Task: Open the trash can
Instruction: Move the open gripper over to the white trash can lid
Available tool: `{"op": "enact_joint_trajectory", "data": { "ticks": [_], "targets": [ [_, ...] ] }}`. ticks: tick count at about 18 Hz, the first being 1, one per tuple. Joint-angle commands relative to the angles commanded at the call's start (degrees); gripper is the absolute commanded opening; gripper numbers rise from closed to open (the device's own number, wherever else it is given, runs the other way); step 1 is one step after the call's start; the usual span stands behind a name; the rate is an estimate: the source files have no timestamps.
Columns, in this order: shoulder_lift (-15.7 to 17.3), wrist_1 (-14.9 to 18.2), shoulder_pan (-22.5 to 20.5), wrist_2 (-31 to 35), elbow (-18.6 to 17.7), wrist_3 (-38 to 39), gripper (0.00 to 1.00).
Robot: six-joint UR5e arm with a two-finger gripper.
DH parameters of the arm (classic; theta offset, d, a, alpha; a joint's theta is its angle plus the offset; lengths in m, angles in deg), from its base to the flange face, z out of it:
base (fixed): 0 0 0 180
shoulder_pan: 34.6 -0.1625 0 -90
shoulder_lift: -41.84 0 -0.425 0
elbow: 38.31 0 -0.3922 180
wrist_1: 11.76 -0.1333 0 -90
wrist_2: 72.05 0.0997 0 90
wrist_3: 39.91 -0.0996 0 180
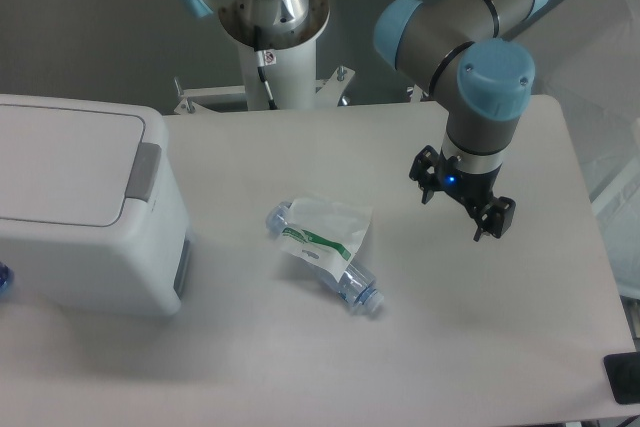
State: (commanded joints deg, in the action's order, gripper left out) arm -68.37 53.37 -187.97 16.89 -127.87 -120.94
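1. Large white boxy plastic trash can (85, 217) sits at table's left edge, flat lid down, grey tab (146, 171) on its right rim.
2. Two-finger gripper (461, 209) hovers well right – fingers apart, holding nothing.
3. Risk – the crushed clear plastic bottle (325, 252) lies between them; a low sweep could knock it, or fingers slip off the tab.

Trash can (80, 207) cut off at left edge; arm top too.

Big white trash can (85, 212) at left of frame, partly cut off by the edge. Boxy, round corners. Flat lid shut, grey tab on its right rim.
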Motion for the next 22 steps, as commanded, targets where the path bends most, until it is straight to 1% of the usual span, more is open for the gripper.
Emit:
{"op": "enact_joint_trajectory", "data": {
  "ticks": [5,6,7,8,11,12,13,14,15,16,18,19,20,22],
  "targets": [
    [0.2,-0.2,-0.7,-0.6,0.4,0.3,1.00],
    [0.3,-0.8,-0.6,-0.5,-0.3,1.3,1.00],
    [0.1,-2.2,-0.4,-0.4,-0.4,4.0,1.00],
    [0.1,-2.5,-0.3,-0.5,-0.3,6.1,1.00],
    [0.6,-2.2,1.5,-1.8,0.0,7.8,1.00],
    [1.0,-2.2,1.7,-3.1,0.2,10.3,1.00],
    [1.8,-2.2,1.8,-3.9,0.5,14.4,1.00],
    [2.3,-2.2,2.8,-4.7,0.6,17.5,1.00],
    [2.5,-1.6,3.9,-5.9,0.6,19.4,1.00],
    [2.6,-0.1,4.4,-6.5,0.5,20.2,1.00],
    [3.9,4.8,4.9,-8.1,0.5,22.1,1.00],
    [4.1,6.8,5.3,-10.3,0.5,23.7,1.00],
    [4.4,8.0,5.9,-12.4,0.6,26.2,1.00],
    [6.1,8.4,6.5,-15.2,0.5,31.9,1.00]
  ]
}}
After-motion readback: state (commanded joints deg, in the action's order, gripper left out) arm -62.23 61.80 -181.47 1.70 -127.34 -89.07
